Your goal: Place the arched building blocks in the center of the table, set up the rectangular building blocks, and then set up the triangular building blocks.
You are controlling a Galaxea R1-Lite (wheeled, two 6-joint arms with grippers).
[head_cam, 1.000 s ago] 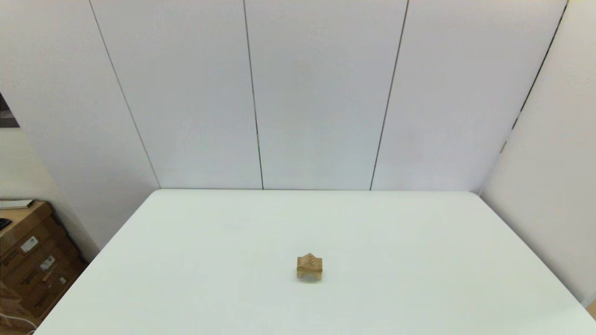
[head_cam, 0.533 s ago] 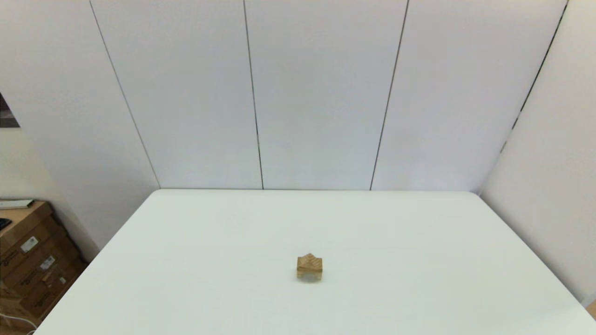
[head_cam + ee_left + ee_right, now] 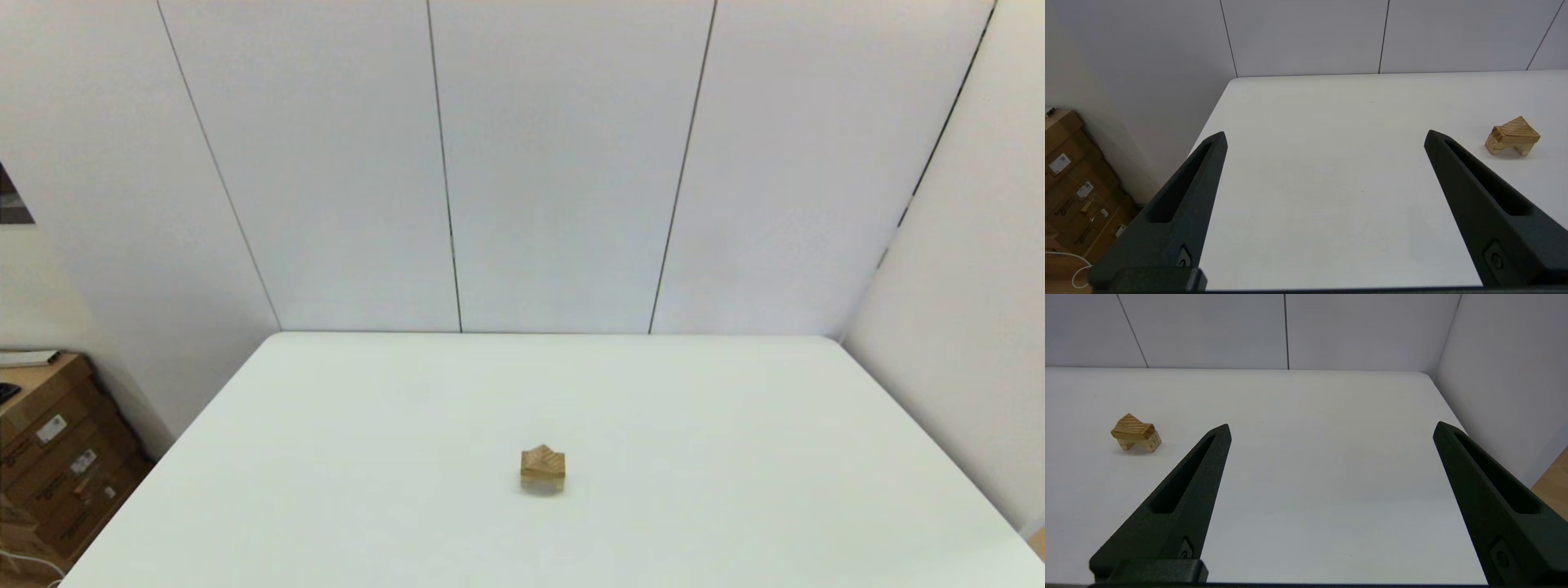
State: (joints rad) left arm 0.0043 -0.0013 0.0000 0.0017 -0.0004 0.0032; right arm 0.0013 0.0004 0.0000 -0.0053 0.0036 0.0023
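Block stack (image 3: 1512,136): bare tan wood, striped grain showing, matt. Table (image 3: 343,457): smooth white, faint sheen. Left tool (image 3: 1324,136), right tool (image 3: 1331,428): fingers matt black, finely textured plastic.

the head camera is looking forward and down from high up, taking in most of the table (image 3: 735,425) and the wall panels (image 3: 555,163) behind it, with boxes (image 3: 57,457) at the far left. the left wrist camera is sitting low at the near left, facing the far wall over the table's left part. the right wrist camera is sitting low at the near right, facing likewise. all three are sharing the stack (image 3: 543,470) (image 3: 1512,136) (image 3: 1135,433) of blocks mid-table.
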